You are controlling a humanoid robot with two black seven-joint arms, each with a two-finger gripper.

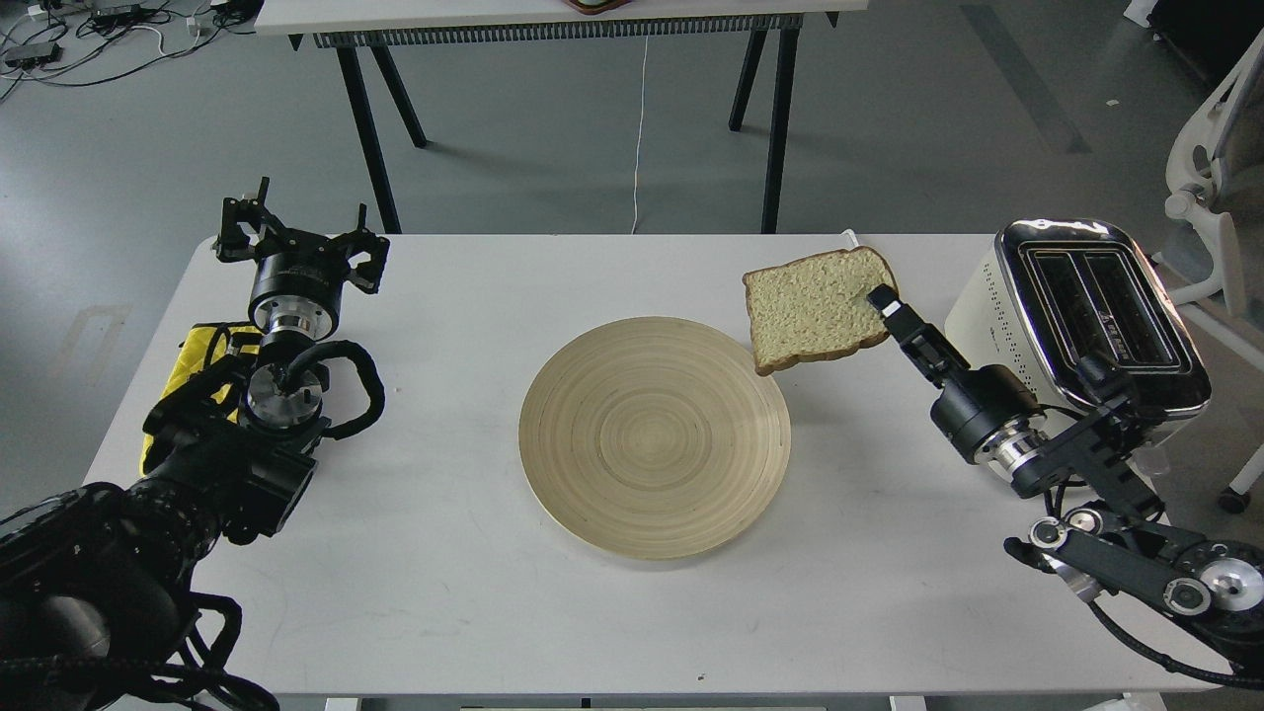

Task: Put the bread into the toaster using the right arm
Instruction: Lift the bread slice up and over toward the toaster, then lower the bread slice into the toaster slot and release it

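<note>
My right gripper (882,299) pinches the right edge of the bread (816,306), a speckled tan slice with brown crust, held above the white surface (444,612) between the round wooden plate (655,437) and the toaster (1091,316). The plate, ringed with grain, holds nothing. Both chrome-rimmed toaster slots look dark and unfilled. My left gripper (296,237) sits spread beside a yellow cloth (202,346).

head view looks down over the table (474,612).
</note>
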